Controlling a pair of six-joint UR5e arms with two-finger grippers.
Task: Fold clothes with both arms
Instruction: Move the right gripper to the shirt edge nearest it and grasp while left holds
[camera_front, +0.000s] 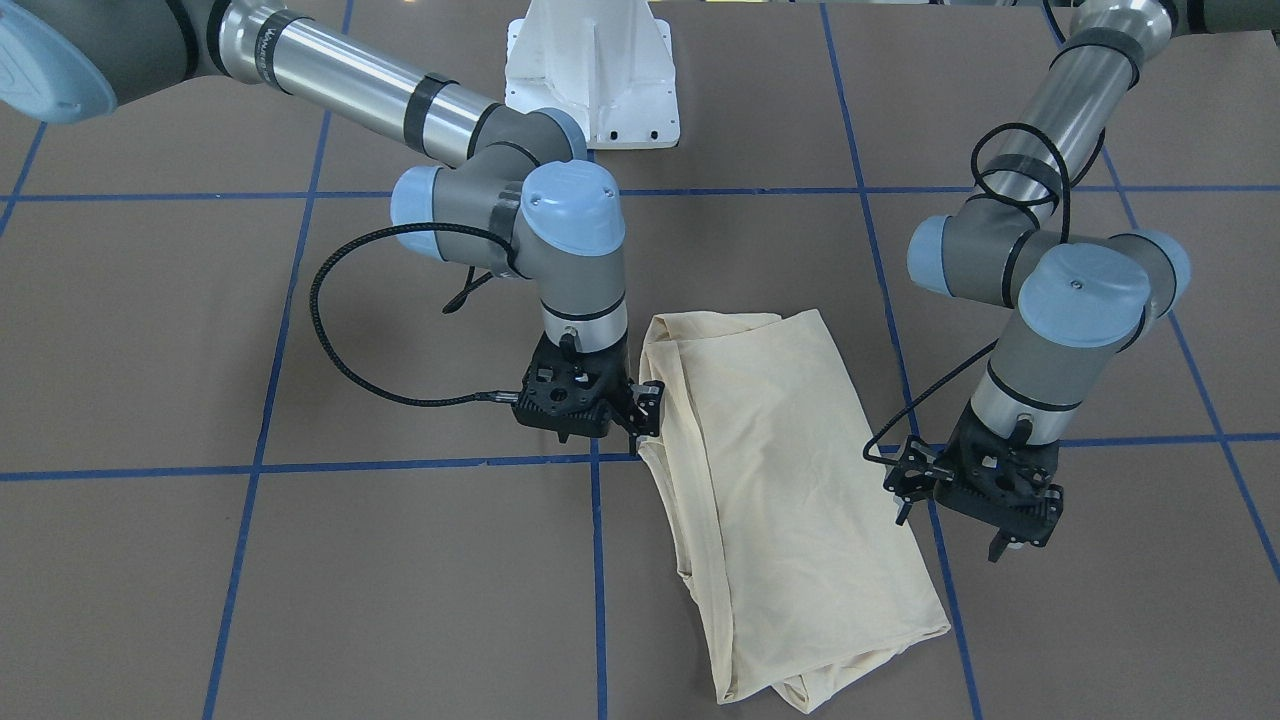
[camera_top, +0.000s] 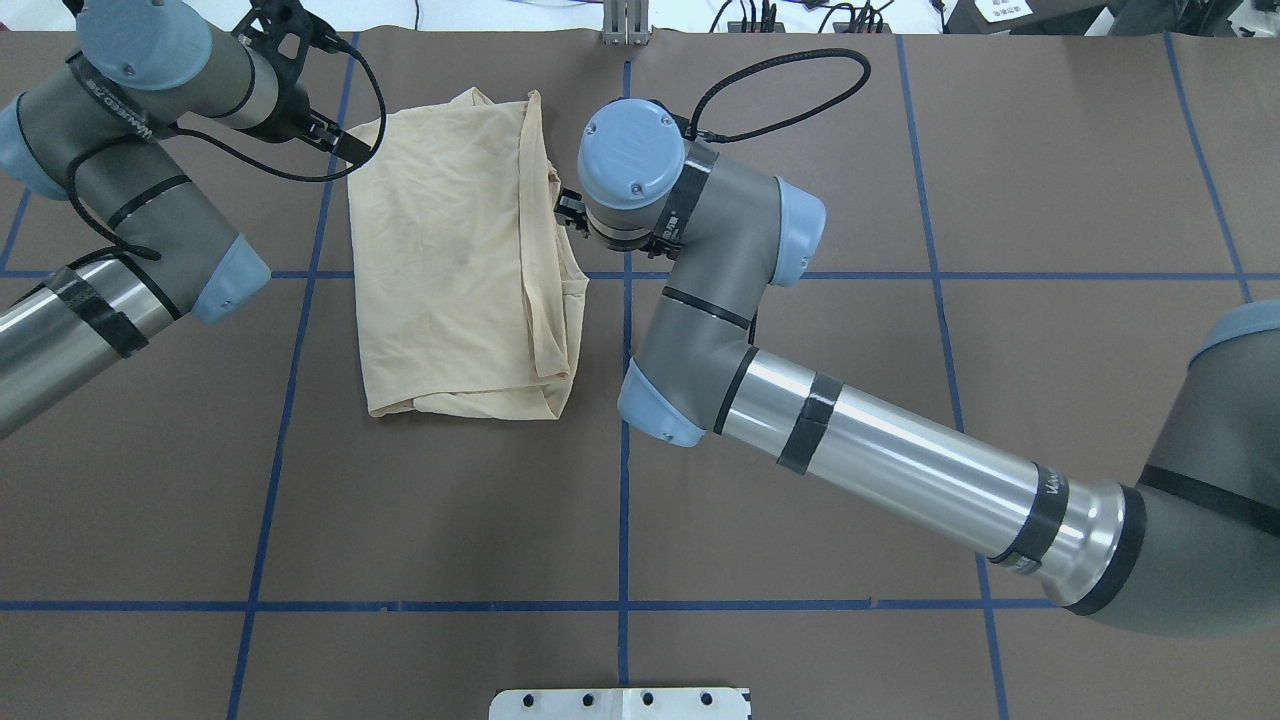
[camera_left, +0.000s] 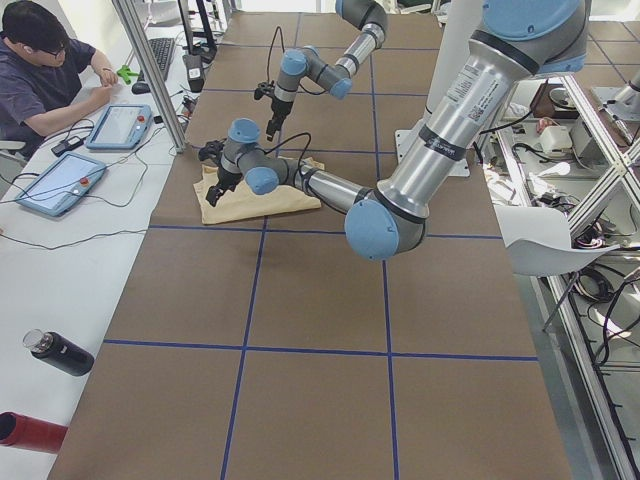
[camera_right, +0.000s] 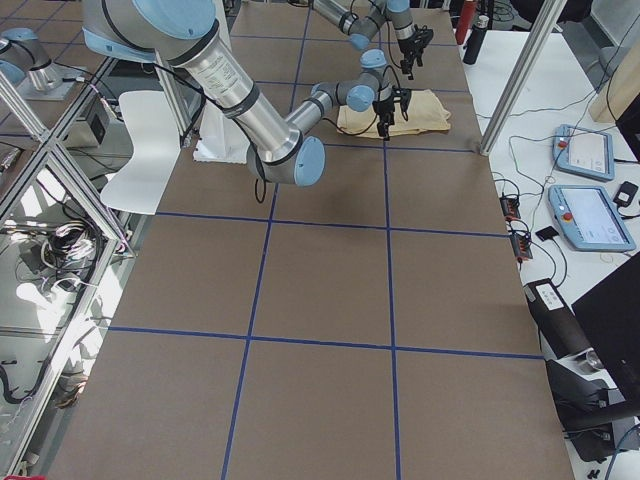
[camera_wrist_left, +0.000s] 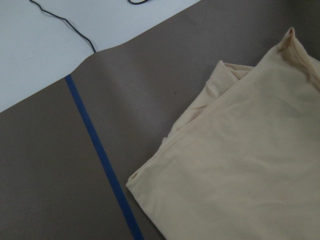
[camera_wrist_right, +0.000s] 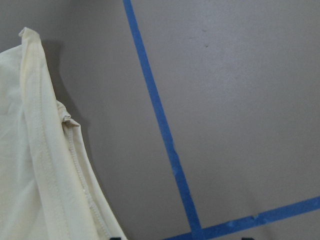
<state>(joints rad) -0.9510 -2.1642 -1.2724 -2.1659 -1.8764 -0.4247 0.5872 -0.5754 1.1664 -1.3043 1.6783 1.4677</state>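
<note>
Exterior front-facing view: black right gripper (camera_front: 643, 415) and black left gripper (camera_front: 950, 530) hang spread, empty, flanking the folded pale cream-yellow knit shirt (camera_front: 780, 480); a shallow pinch could drag one layer askew.
</note>
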